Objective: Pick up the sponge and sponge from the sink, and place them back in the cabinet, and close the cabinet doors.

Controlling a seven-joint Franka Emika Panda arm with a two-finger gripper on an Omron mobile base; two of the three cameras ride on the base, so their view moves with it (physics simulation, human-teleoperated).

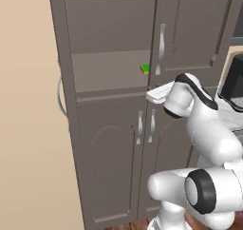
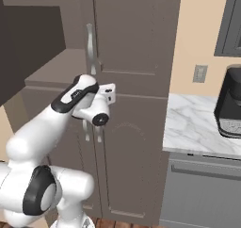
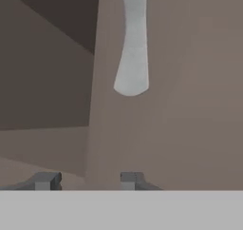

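Note:
The cabinet (image 1: 109, 105) stands straight ahead. Its upper left door (image 2: 28, 43) is swung open, and its upper right door (image 1: 190, 29) looks closed. One green and yellow sponge (image 1: 144, 69) lies on the open shelf, partly behind the right door's edge. My gripper (image 1: 151, 96) is at the lower inner corner of the right door, just under its silver handle (image 3: 133, 58). In the hand view the gripper (image 3: 88, 180) is partly open, with its tips either side of the door's free edge. I cannot tell whether they pinch that edge. The sink is out of view.
Below are two closed doors with arched panels (image 1: 114, 162) and paired handles. To the right runs a white marble counter (image 2: 197, 123) with a black coffee machine (image 2: 230, 104) on it. A beige wall (image 1: 23, 129) flanks the cabinet on the left.

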